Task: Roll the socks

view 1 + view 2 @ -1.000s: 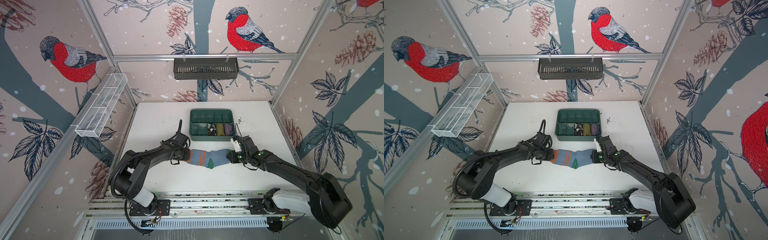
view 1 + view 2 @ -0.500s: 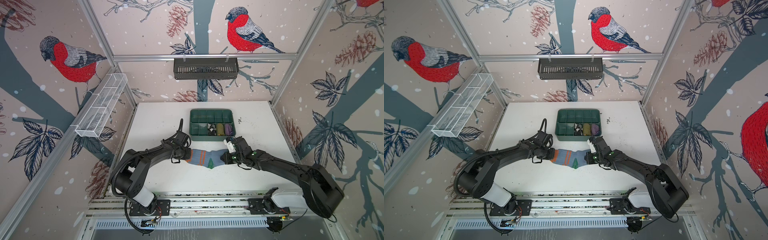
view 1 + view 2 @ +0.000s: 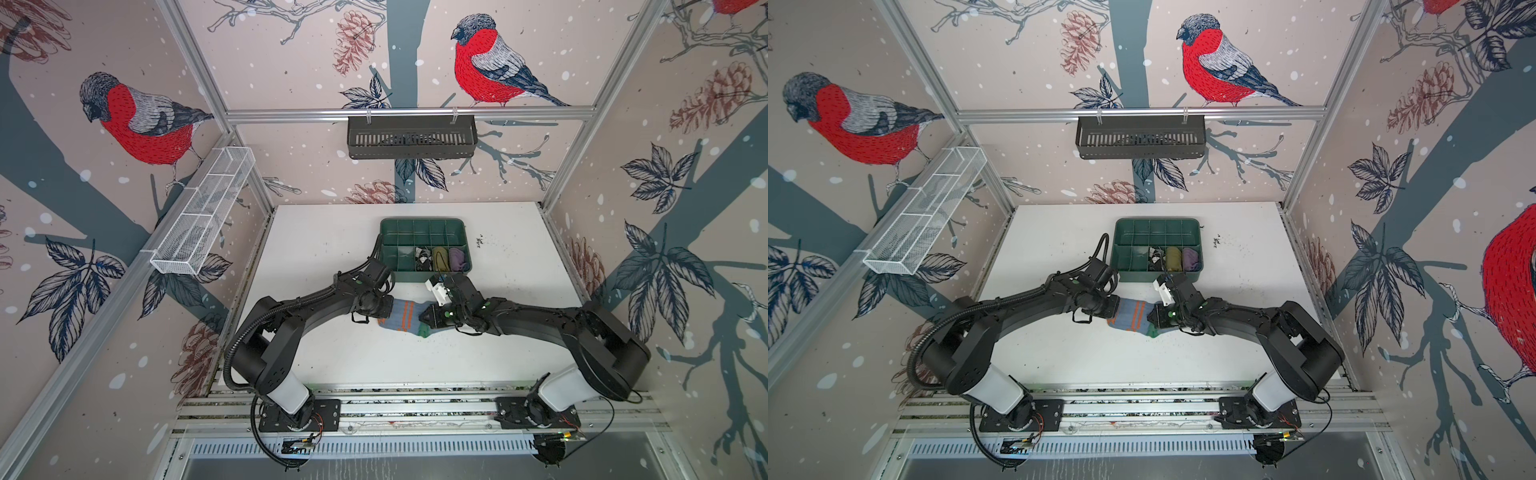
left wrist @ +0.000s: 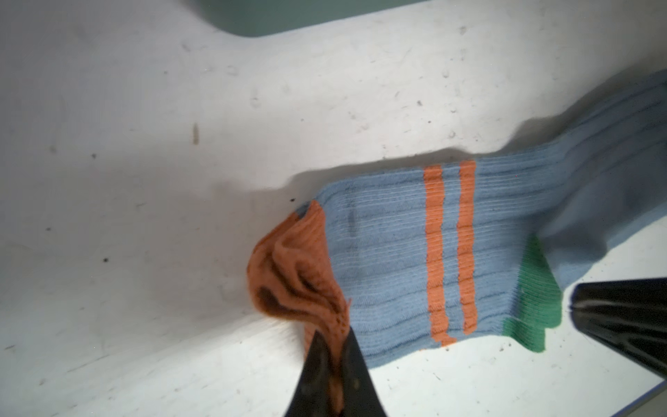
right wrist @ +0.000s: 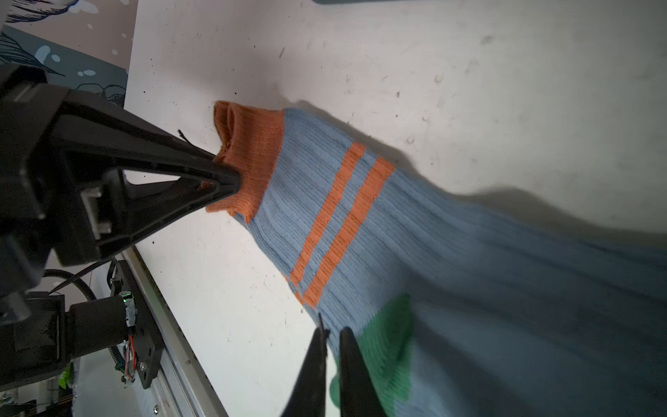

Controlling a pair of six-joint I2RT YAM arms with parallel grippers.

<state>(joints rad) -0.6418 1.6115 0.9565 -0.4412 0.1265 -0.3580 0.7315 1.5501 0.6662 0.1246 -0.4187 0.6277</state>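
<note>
Top views both show the light blue sock (image 3: 405, 316) lying on the white table (image 3: 332, 249), just in front of the green tray (image 3: 422, 221). The left gripper (image 3: 390, 309) meets one end of it and the right gripper (image 3: 424, 318) sits at the green part partway along it. The argyle sock (image 3: 422, 255) sits in a near-row compartment of the tray, beside the olive-yellow rolled sock (image 3: 439, 257) and the purple rolled sock (image 3: 456, 257).

Left wrist view: the left gripper (image 4: 334, 343) has its jaws pressed together on the bunched orange cuff (image 4: 288, 274). The sock (image 4: 389, 252) stretches away across the table to its green heel (image 4: 534, 307), and the right gripper (image 4: 577, 307) has its tip right at the heel's edge.

Right wrist view: the right gripper (image 5: 332, 335) has its jaws drawn almost together, with only a thin slit between them, at the edge of the green heel (image 5: 389, 335). Whether any fabric is caught there cannot be told. Across the sock (image 5: 397, 234), the left gripper (image 5: 234, 180) pinches the orange cuff (image 5: 252, 162).
</note>
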